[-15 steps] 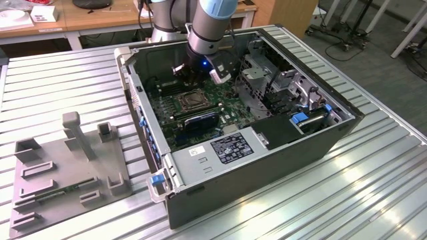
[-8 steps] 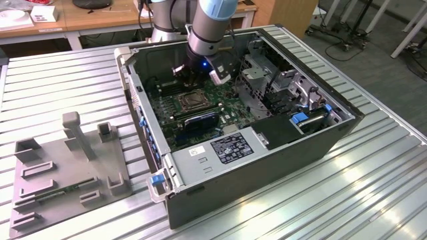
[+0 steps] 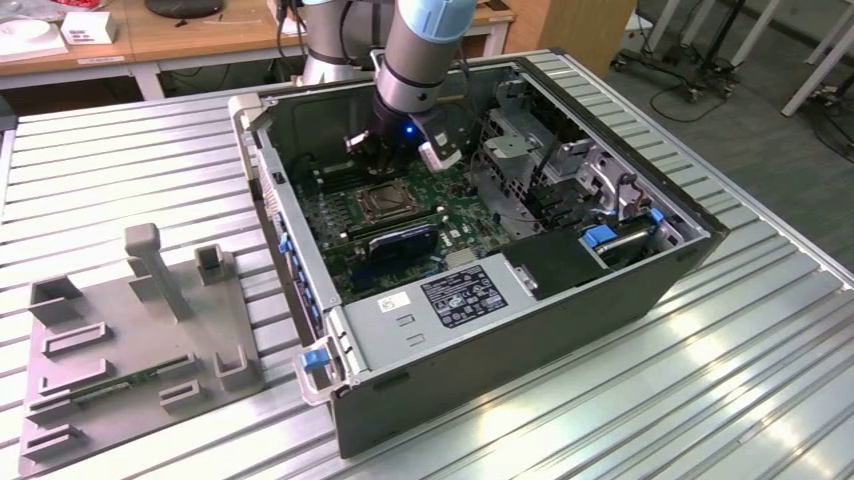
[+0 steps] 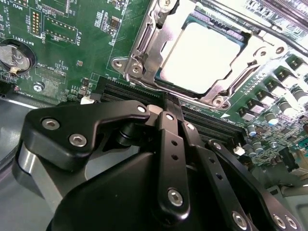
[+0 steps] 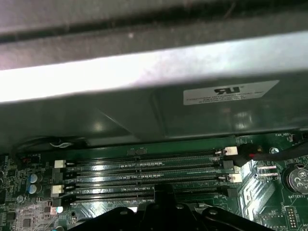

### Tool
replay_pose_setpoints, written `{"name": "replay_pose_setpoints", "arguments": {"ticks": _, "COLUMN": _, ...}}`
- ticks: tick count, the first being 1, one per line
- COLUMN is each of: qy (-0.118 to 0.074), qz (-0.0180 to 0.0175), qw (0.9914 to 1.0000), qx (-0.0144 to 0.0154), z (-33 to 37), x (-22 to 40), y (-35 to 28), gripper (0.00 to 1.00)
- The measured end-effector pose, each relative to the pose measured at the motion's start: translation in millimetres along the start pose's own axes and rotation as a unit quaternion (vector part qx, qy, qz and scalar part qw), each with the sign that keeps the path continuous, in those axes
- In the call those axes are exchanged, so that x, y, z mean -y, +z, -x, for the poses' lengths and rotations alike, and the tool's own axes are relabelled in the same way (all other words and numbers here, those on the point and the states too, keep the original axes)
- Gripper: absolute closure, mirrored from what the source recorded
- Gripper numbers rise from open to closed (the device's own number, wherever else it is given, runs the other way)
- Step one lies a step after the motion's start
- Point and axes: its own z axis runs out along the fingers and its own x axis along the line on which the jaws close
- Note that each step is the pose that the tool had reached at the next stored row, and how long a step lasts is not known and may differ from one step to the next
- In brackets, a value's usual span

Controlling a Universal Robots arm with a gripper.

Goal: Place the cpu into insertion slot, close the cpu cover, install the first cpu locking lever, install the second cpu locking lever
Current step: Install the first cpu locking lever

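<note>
One cpu [image 4: 202, 57] sitting in insertion slot [image 3: 380, 201], cpu cover [image 4: 144, 53] appearing lowered; end effector [image 4: 171, 102] pressed together, empty, hovering over memory slots [image 4: 127, 89]; lever step seemingly underway, needing precise fingertip placement.

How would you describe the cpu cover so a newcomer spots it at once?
Inside the open computer case, find the green circuit board. Near its middle, next to the long black memory slots, lies the cpu cover: a square silvery metal frame whose cut-out centre shows the pale flat top of the cpu.
</note>
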Motion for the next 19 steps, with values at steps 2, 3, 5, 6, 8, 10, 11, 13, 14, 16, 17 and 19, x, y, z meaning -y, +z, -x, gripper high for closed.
{"name": "replay_pose_setpoints", "arguments": {"ticks": 2, "qy": 0.0, "qz": 0.0, "qw": 1.0, "qx": 0.0, "z": 0.0, "x": 0.0, "y": 0.0, "gripper": 0.89}}
{"name": "replay_pose_setpoints", "arguments": {"ticks": 3, "qy": 0.0, "qz": 0.0001, "qw": 1.0, "qx": 0.0001, "z": 0.0, "x": 0.0, "y": -0.1, "gripper": 0.89}}
{"name": "replay_pose_setpoints", "arguments": {"ticks": 5, "qy": 0.0, "qz": 0.0005, "qw": 1.0, "qx": 0.0003, "z": 0.0, "x": -0.5, "y": -1.1, "gripper": 0.89}}
{"name": "replay_pose_setpoints", "arguments": {"ticks": 6, "qy": 0.0, "qz": 0.0009, "qw": 1.0, "qx": 0.0004, "z": -0.1, "x": -0.8, "y": -1.8, "gripper": 0.89}}
{"name": "replay_pose_setpoints", "arguments": {"ticks": 8, "qy": 0.0, "qz": 0.0003, "qw": 1.0, "qx": 0.0001, "z": -0.4, "x": -1.2, "y": -4.3, "gripper": 0.89}}
{"name": "replay_pose_setpoints", "arguments": {"ticks": 10, "qy": 0.0, "qz": 0.0002, "qw": 1.0, "qx": 0.0001, "z": -0.8, "x": -1.9, "y": -7.2, "gripper": 0.89}}
{"name": "replay_pose_setpoints", "arguments": {"ticks": 11, "qy": 0.0, "qz": 0.0002, "qw": 1.0, "qx": 0.0001, "z": -0.9, "x": -2.1, "y": -8.2, "gripper": 0.89}}
{"name": "replay_pose_setpoints", "arguments": {"ticks": 13, "qy": 0.0, "qz": 0.0002, "qw": 1.0, "qx": 0.0001, "z": -1.0, "x": -2.3, "y": -8.9, "gripper": 0.89}}
{"name": "replay_pose_setpoints", "arguments": {"ticks": 14, "qy": 0.0, "qz": 0.0003, "qw": 1.0, "qx": 0.0001, "z": -1.0, "x": -2.3, "y": -8.9, "gripper": 0.89}}
{"name": "replay_pose_setpoints", "arguments": {"ticks": 16, "qy": 0.0, "qz": 0.0002, "qw": 1.0, "qx": 0.0001, "z": -1.0, "x": -2.3, "y": -9.0, "gripper": 0.89}}
{"name": "replay_pose_setpoints", "arguments": {"ticks": 17, "qy": 0.0, "qz": 0.0001, "qw": 1.0, "qx": 0.0001, "z": -1.0, "x": -2.3, "y": -9.1, "gripper": 0.89}}
{"name": "replay_pose_setpoints", "arguments": {"ticks": 19, "qy": 0.0, "qz": 0.0002, "qw": 1.0, "qx": 0.0001, "z": -1.0, "x": -2.4, "y": -9.1, "gripper": 0.89}}
